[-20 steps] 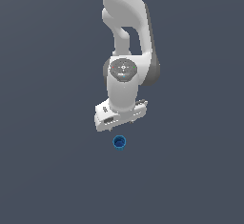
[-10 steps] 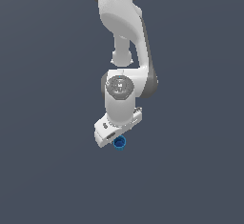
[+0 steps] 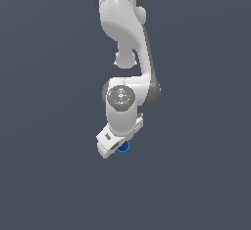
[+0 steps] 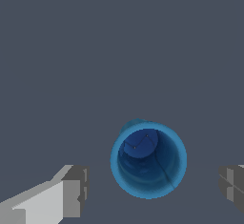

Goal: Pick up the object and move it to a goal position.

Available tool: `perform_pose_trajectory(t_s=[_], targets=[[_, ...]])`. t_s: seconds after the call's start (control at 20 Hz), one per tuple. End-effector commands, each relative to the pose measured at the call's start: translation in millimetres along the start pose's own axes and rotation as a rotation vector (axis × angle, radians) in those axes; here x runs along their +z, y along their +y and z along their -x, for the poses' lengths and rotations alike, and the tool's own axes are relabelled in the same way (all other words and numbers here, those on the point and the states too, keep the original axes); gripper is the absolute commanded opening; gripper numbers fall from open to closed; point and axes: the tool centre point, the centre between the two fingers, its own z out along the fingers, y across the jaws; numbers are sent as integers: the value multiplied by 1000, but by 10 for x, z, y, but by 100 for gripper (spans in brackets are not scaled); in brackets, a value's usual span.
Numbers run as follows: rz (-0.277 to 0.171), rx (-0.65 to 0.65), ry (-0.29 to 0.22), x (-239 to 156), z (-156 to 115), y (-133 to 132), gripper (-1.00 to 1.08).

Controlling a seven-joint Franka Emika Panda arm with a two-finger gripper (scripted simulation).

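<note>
The object is a small blue tapered cup [image 4: 148, 160], seen from above in the wrist view with its round rim and darker hollow. It stands upright on the grey surface between my two grey fingertips [image 4: 76, 190], with a gap on each side. My gripper [image 4: 155, 187] is open and touches nothing. In the exterior view most of the cup [image 3: 123, 148] shows beneath the white hand, and my gripper [image 3: 119, 148] is directly over it, its fingers hidden by the hand.
The white arm [image 3: 125, 53] comes down from the top of the exterior view. A plain dark grey surface [image 3: 196, 175] fills everything around the cup.
The arm has reached forward and the hand has moved over the cup, which was plainly visible below the hand a second ago and is now partly covered. The cup has not moved.
</note>
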Motion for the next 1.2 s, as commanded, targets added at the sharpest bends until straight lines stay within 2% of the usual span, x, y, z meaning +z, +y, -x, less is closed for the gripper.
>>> perform_pose_trajectory(t_s=[0.0,0.3,0.75,1.0,1.05,1.15], targets=[[0,-11,1,11,-8,10,100],[0,-7,1,78,-4,6,100],[0,-11,1,503,3,1,100],[0,-11,1,512,-8,10,100],[0,-11,1,512,-8,10,-100],[0,-11,1,512,-8,10,-100]])
